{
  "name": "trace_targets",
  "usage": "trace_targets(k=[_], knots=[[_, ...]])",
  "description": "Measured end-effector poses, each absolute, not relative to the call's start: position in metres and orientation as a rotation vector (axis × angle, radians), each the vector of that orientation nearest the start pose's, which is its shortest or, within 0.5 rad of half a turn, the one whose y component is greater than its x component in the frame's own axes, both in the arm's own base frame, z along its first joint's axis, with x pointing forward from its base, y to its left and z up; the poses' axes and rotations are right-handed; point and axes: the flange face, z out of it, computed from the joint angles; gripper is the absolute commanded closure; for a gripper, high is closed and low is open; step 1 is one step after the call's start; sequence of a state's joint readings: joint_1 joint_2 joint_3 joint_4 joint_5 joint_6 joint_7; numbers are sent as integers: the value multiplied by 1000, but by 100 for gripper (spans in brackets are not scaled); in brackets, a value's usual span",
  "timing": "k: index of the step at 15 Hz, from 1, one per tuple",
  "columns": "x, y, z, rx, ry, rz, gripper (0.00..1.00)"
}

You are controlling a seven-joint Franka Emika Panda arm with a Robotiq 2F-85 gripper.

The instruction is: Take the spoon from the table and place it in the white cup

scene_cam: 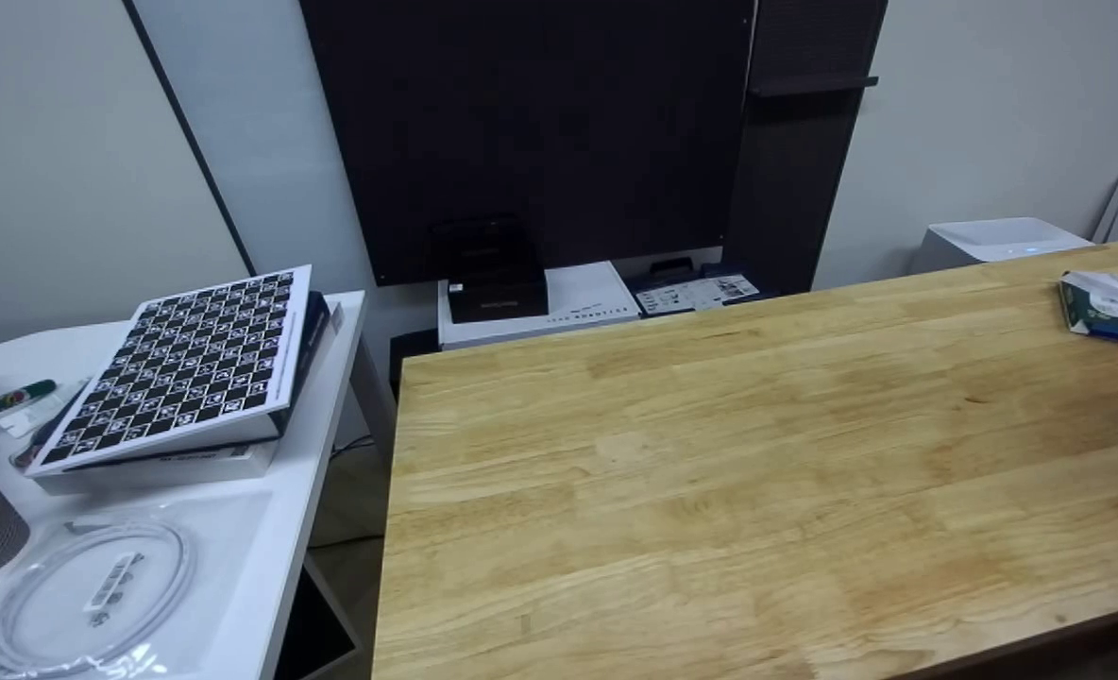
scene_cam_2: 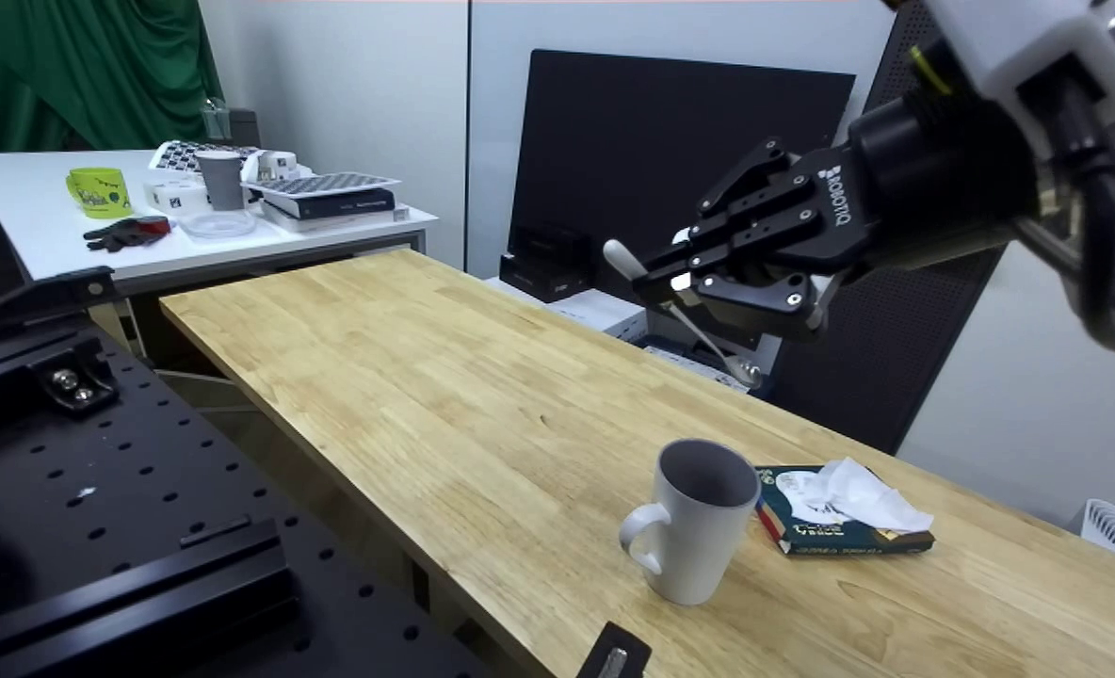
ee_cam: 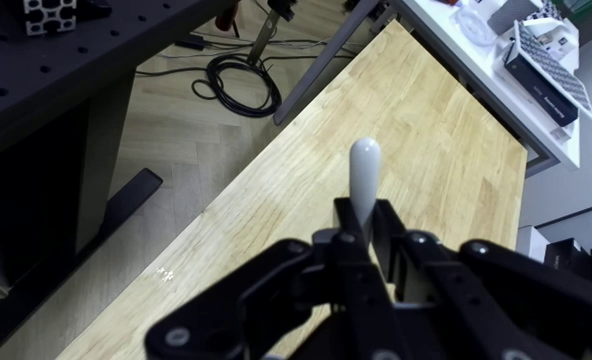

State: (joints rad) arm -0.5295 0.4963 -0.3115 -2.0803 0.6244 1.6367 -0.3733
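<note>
My gripper is shut on the spoon and holds it in the air, above table height. The spoon is tilted: its pale, thick handle end points up and its silvery bowl hangs down below the fingers. In the wrist view the handle end sticks out between the fingertips; the bowl is hidden there. The white cup, with a grey inside, stands upright on the wooden table. Its handle faces the table's near edge. The gripper is above and apart from the cup. An exterior view shows neither gripper, spoon nor cup.
A green tissue pack with a white tissue lies beside the cup; it also shows in an exterior view. A black perforated platform stands along the near side. A white side table holds books, a green mug and other items.
</note>
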Motion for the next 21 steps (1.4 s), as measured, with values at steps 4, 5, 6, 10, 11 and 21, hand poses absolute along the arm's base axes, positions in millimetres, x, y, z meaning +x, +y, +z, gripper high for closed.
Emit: trace_targets(k=[4,5,6,10,11,21], knots=[[364,-343,179,-2034,927,565,97],[365,-345,178,-2029,926,568,97],[366,-348,177,-2028,925,571,97],[374,-349,169,-2033,913,584,97],[376,-348,167,-2034,908,587,97],[386,-338,149,-2031,880,627,97]])
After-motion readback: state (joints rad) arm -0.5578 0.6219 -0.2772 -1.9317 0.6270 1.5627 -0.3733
